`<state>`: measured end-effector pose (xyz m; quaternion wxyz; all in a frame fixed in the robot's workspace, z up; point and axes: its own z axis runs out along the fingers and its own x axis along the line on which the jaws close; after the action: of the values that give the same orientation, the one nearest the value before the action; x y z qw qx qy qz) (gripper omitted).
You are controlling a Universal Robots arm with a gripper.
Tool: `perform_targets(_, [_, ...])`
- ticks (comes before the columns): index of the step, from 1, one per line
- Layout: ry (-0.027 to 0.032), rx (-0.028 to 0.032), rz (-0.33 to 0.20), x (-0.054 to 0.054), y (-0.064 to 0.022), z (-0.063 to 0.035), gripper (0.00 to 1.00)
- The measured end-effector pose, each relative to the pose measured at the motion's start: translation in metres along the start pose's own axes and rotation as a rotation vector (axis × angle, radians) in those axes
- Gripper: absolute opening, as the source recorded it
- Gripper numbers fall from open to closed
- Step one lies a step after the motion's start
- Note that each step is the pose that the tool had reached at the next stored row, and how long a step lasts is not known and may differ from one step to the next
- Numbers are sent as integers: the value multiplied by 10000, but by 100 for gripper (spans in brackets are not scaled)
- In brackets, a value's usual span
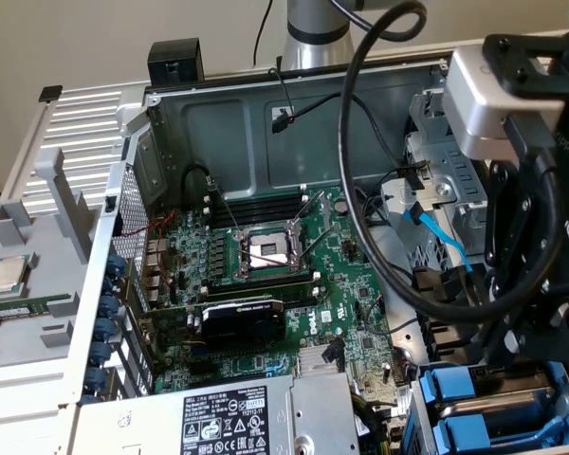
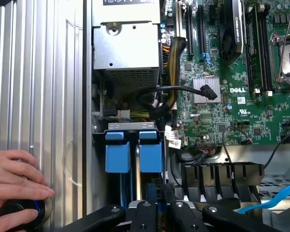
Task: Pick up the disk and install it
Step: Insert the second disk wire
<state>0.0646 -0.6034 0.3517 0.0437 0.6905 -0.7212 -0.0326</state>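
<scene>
No disk between fingers (image 2: 170, 205)

Silver-grey arm (image 1: 315, 33), thick black cable (image 1: 360, 142) looped alongside; the black tool (image 2: 159, 212) has riveted link bars (round pivots).

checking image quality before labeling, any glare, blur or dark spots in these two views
Exterior view: even, soft light, mild shine on the case wall, and the arm near the lens is soft and dark. Wrist view: bright glare on the ribbed panel, a soft hand, and dark, shadowed fingers over the blue carriers.
</scene>
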Motion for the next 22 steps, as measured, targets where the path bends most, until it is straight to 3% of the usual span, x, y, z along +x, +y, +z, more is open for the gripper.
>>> perform_targets(22, [-1, 0, 0, -14, -19, 37, 16])
